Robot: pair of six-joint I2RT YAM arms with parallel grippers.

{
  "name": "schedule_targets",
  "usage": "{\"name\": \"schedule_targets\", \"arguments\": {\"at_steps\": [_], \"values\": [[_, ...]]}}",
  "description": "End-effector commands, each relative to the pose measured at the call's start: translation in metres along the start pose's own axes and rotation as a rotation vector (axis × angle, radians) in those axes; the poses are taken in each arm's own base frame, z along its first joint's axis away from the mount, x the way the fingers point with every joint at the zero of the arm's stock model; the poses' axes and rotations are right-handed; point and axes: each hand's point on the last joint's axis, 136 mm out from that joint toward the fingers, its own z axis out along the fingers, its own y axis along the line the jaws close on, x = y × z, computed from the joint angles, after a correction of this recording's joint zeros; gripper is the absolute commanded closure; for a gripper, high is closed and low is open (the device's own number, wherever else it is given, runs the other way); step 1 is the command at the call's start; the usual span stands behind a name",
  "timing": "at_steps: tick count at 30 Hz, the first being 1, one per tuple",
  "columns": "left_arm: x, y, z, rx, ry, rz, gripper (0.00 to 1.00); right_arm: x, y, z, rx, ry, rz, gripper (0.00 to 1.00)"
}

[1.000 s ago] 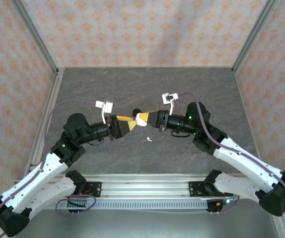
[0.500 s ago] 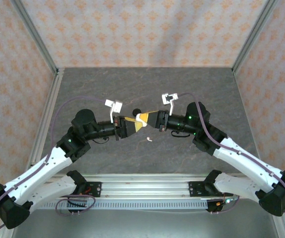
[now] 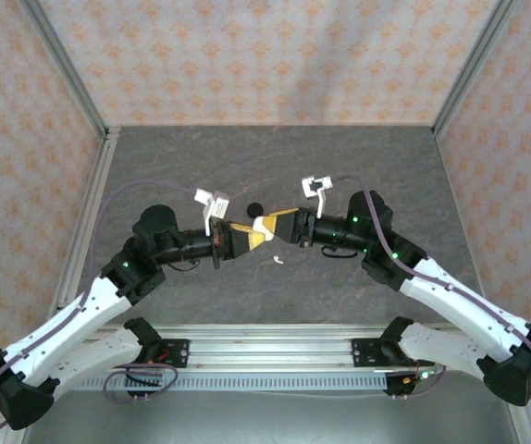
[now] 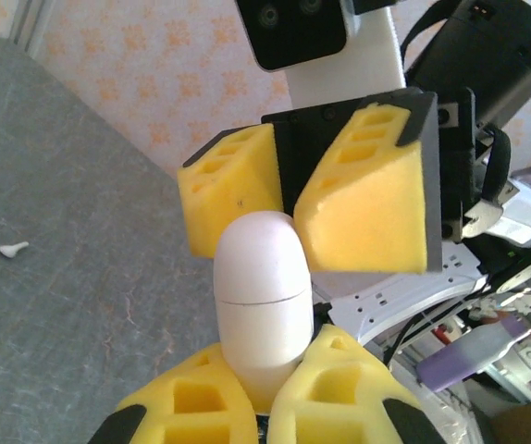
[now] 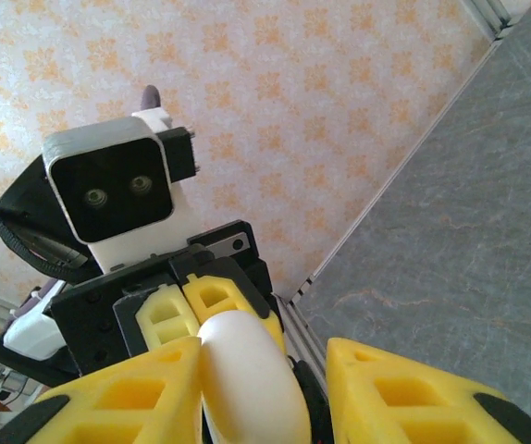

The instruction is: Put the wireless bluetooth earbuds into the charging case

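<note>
White earbud (image 3: 278,260) lies loose on table (image 3: 339,157), just near of the meeting grippers. White charging case (image 4: 261,296), lid closed, held mid-air over table centre. I read left gripper (image 4: 264,375) clenched on its lower end. Right gripper (image 5: 264,351) spread around its upper end, one finger touching, other apart.

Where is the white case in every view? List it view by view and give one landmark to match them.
Top external: the white case is mid-picture, between the left hand and the right hand.
Left wrist: lower centre, standing up from the near yellow pads toward the right hand's pads.
Right wrist: bottom centre, between that hand's own pads.
Shared landmark: the yellow pads flanking the case.
</note>
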Motion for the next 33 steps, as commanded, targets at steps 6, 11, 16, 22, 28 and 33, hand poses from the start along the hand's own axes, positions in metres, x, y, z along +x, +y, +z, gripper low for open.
{"name": "schedule_targets", "arguments": {"at_steps": [6,11,16,22,28,33], "values": [[-0.006,-0.022,-0.012,0.060,-0.046,0.172,1.00,-0.011,-0.016,-0.009,0.069,-0.024,0.011,0.59],[-0.003,-0.016,-0.012,0.029,-0.033,0.176,1.00,-0.009,-0.005,-0.009,0.009,-0.013,0.008,0.56],[-0.001,-0.002,-0.013,-0.054,-0.022,0.178,1.00,-0.010,-0.006,-0.014,0.032,-0.026,0.019,0.49],[-0.002,0.029,-0.018,-0.227,-0.033,0.181,1.00,-0.015,-0.027,-0.018,0.167,-0.062,0.158,0.37],[-0.008,0.039,-0.014,-0.270,-0.062,0.197,1.00,-0.008,-0.035,-0.007,0.232,-0.050,0.205,0.27],[-0.005,0.042,-0.008,-0.288,-0.020,0.217,1.00,-0.005,-0.034,0.006,0.265,-0.024,0.189,0.22]]}}
